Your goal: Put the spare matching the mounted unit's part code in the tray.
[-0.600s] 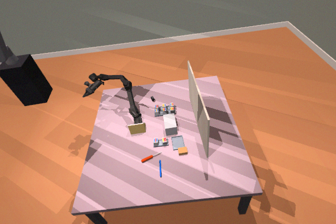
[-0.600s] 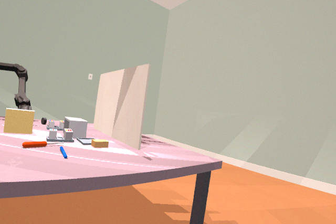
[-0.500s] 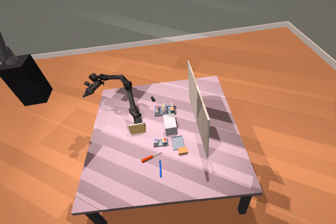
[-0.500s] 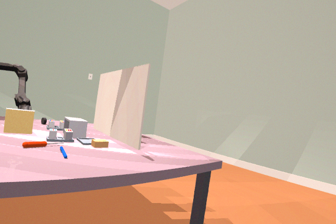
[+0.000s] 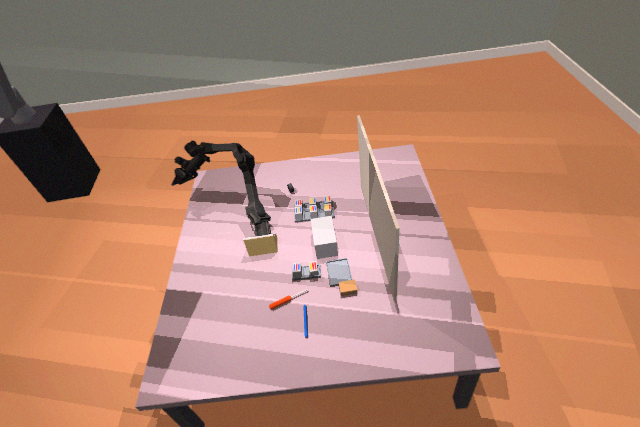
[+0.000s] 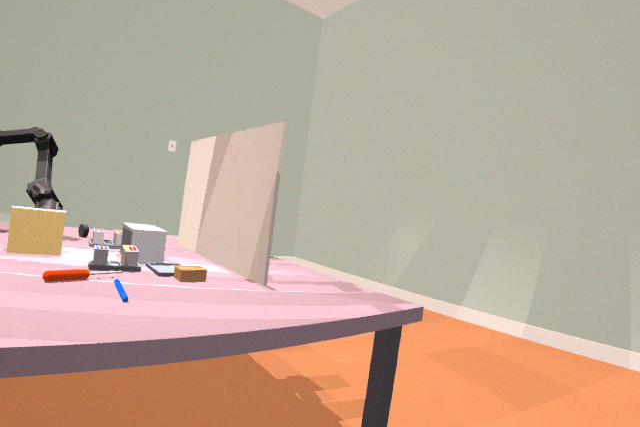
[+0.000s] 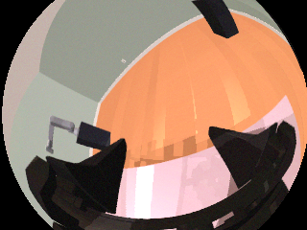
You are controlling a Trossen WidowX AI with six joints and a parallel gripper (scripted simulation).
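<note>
The gripper [image 5: 178, 176] [image 7: 168, 134] is open and empty, high up at the far left beyond the table edge, well away from all blocks. Several small grey-white blocks with coloured stripes on top stand in a dark rack [image 5: 305, 217] behind the pale box. Two more striped blocks stand on a front rack [image 5: 306, 277] [image 6: 113, 267]. The flat grey tray [image 5: 339, 271] [image 6: 161, 269] lies right of the front rack and holds nothing visible. The pale grey box [image 5: 324, 237] [image 6: 147, 244] stands between the racks. Which thing is the mounted unit I cannot tell; no printed code is legible.
A tall board [image 5: 379, 205] [image 6: 235, 200] stands on the right. A yellowish panel [image 5: 261, 245] [image 6: 36, 230] stands before the arm's base. An orange block [image 5: 347, 288] [image 6: 190, 273] touches or nearly touches the tray. A red screwdriver [image 5: 280, 302], a blue stick [image 5: 305, 321] and a small dark cylinder [image 5: 290, 187] lie around.
</note>
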